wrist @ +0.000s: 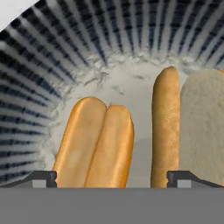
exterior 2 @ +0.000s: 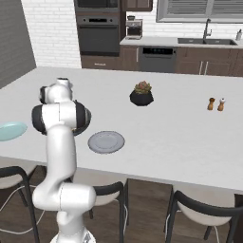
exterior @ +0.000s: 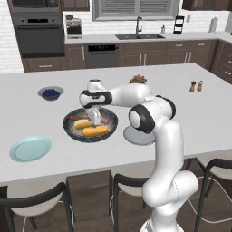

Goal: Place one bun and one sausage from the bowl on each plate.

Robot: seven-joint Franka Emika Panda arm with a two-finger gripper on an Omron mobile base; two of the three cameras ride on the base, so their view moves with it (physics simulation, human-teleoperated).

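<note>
Now the two-finger gripper (wrist: 111,178) hangs wide open and empty over the wide dark speckled bowl (exterior: 72,129), its tips straddling the bright orange split bun (wrist: 94,142). Best descend straight, close across the bun's width. Farther off, both plates wait bare.

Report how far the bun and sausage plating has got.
Nothing is plated yet: the grey plate and the blue-green plate are bare. In hand: the open claw hovers in the bowl over the orange bun, holding nothing. Left: both buns and both sausages, all in the bowl.
</note>
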